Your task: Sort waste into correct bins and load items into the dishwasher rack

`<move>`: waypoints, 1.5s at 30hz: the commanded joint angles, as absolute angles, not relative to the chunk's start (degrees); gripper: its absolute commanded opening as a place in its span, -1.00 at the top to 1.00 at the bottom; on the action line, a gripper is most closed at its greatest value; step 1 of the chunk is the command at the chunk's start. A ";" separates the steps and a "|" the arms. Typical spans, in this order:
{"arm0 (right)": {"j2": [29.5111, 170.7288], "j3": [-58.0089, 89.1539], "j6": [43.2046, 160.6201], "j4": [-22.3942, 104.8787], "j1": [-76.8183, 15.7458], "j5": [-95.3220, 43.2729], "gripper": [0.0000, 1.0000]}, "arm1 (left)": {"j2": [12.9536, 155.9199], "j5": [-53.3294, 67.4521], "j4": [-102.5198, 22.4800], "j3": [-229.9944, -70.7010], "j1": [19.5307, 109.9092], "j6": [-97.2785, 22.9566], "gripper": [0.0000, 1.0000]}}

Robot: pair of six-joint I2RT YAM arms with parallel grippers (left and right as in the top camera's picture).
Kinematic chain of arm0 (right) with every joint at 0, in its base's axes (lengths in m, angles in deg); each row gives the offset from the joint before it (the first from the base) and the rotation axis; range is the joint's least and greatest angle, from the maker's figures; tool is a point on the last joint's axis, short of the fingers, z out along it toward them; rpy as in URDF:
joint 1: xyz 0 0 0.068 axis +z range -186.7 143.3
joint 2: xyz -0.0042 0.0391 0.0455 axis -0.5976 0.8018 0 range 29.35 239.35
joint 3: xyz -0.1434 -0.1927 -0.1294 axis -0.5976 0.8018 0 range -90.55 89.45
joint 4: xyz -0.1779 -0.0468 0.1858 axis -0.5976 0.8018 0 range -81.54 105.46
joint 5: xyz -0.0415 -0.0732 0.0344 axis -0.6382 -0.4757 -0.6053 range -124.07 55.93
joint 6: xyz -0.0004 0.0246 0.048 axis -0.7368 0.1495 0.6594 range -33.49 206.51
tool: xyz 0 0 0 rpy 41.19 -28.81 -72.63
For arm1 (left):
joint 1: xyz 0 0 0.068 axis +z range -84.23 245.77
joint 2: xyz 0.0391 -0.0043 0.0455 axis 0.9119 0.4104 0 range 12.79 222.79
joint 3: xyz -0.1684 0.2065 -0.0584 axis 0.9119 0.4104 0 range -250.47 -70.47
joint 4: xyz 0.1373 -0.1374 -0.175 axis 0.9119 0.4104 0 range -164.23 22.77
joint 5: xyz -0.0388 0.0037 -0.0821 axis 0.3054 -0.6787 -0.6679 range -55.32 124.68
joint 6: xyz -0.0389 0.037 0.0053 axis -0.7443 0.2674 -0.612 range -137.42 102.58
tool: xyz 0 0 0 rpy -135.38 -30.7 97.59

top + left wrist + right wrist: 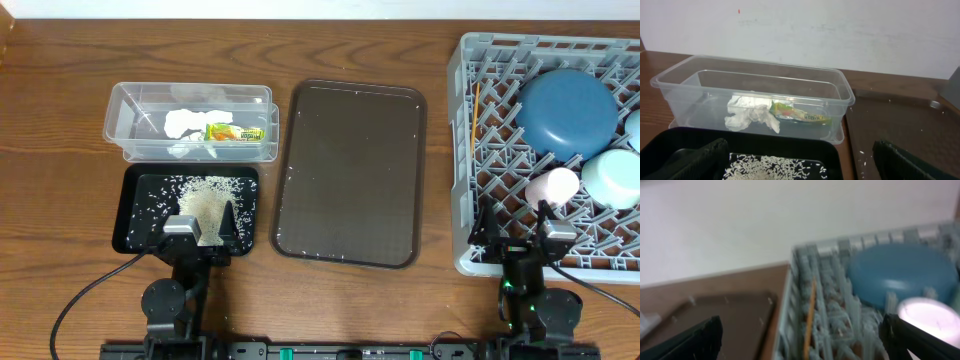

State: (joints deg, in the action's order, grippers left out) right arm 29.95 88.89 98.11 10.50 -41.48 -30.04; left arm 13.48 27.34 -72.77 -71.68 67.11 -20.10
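Observation:
A heap of white rice (203,195) lies in the black tray (135,215); it also shows in the left wrist view (772,167). Crumpled tissue (185,122) and the yellow-green wrapper (233,131) lie in the clear tub (190,96), also in the left wrist view (752,114) (802,116). The grey rack (465,150) holds the dark blue dish (565,110), a pale blue bowl (612,178), the pink cup (553,186) and the wooden stick (474,120). My left gripper (205,232) is open and empty over the tray's near edge. My right gripper (518,236) is open and empty over the rack's near left corner.
A dark brown serving tray (350,170) with a few stray grains lies between the black tray and the rack. Wooden table (60,150) all around. The pale blue saucer is not clearly visible.

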 commanded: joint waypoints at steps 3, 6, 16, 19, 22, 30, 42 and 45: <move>29.62 89.13 93.93 12.82 -39.99 -33.01 -0.99 | 13.08 26.54 -70.83 -70.70 67.31 -19.16 -0.87; 29.62 89.13 93.48 12.73 -40.01 -33.01 -0.98 | 13.08 26.54 -70.81 -70.70 67.31 -19.16 -0.87; 29.69 89.13 93.50 12.69 -40.05 -32.99 -0.99 | 13.08 26.54 -70.81 -70.70 67.31 -19.14 -0.87; 29.69 89.13 93.50 12.71 -40.05 -32.99 -0.98 | 13.08 26.54 -70.83 -70.70 67.31 -19.14 -0.87; 29.69 89.13 93.50 12.69 -40.05 -32.99 -0.98 | 13.08 26.54 -70.83 -70.70 67.31 -19.14 -0.87; 29.69 89.13 93.50 12.71 -40.05 -32.99 -0.98 | 13.06 26.54 -70.83 -70.70 67.31 -19.14 -0.87; 29.69 89.13 93.50 12.71 -40.05 -32.99 -0.99 | 13.08 26.54 -70.83 -70.70 67.31 -19.14 -0.87; 29.69 89.13 93.50 12.71 -40.05 -32.99 -0.99 | 13.08 26.54 -70.83 -70.70 67.31 -19.14 -0.87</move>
State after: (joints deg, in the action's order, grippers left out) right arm 30.06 89.04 94.46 12.45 -41.48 -32.40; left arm 13.48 27.34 -72.77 -71.68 67.11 -20.10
